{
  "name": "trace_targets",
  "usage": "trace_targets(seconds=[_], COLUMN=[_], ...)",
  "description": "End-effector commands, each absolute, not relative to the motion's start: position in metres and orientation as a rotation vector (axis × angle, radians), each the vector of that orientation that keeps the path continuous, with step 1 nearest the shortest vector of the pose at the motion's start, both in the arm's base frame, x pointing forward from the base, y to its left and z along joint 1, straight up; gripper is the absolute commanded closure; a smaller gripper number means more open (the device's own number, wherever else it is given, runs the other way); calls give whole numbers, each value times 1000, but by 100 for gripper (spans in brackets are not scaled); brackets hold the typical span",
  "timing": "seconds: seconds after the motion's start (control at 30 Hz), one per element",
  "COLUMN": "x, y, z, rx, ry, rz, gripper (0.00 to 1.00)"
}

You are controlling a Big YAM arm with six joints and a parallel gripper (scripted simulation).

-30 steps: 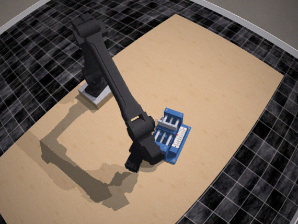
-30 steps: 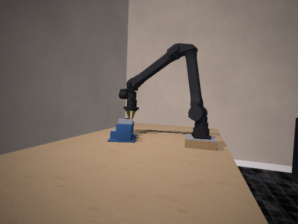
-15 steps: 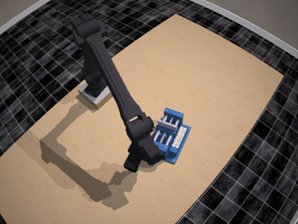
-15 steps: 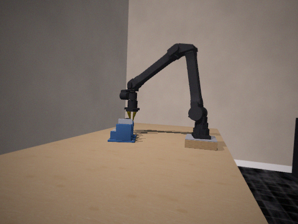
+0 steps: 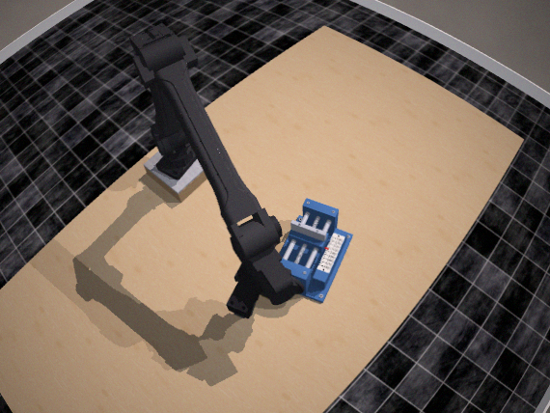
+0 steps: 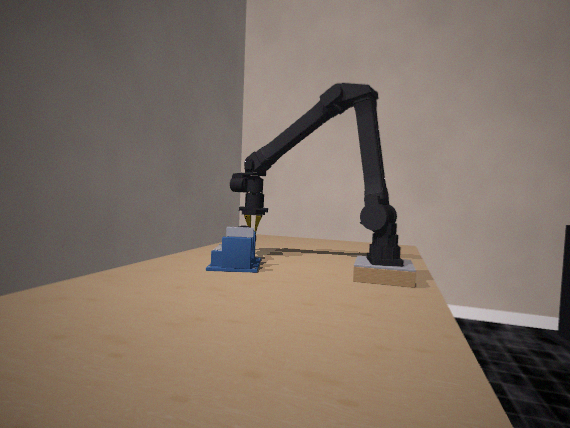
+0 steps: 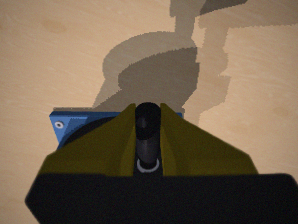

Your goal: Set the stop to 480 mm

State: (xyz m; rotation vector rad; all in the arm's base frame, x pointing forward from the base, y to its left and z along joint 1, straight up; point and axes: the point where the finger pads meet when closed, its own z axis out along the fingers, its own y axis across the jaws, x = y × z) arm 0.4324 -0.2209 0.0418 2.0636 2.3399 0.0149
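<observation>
The tool [image 6: 252, 230] [image 7: 148, 111] pinches the handwheel's dark grip [image 7: 148, 125], over the blue stop unit [image 5: 316, 289] [image 6: 237, 254] [image 7: 59, 134], inward from the surface's [image 5: 386, 145] [image 6: 250, 340] [image 7: 45, 65] long edge opposite the arm's base. Letting go mid-push could nudge the wheel past 480.

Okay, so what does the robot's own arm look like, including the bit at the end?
The arm is dark charcoal, nearly black, with long slab-like links and chunky rounded joints. The end effector has a black body and two dark yellow fingers that taper toward their tips. I can't make out any cables, sleeves or lettering on it.
</observation>
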Motion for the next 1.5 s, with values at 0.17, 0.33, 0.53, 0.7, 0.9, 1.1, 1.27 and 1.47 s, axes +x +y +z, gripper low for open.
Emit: trace_targets(seconds=[0.17, 0.33, 0.53, 0.7, 0.9, 1.1, 1.27, 1.47], x=[424, 424, 424, 425, 427, 433, 438, 453], y=[-229, -229, -229, -228, -227, -222, -223, -229], z=[26, 25, 20, 15, 13, 7, 4, 13], rx=[2072, 2072, 2074, 2075, 2075, 2079, 2073, 2058], ry=[2344, 2344, 2343, 2342, 2342, 2339, 2335, 2316], rz=[-5, -5, -5, -5, -5, -4, -2, 8], gripper=[94, 94, 94, 94, 94, 94, 94, 94])
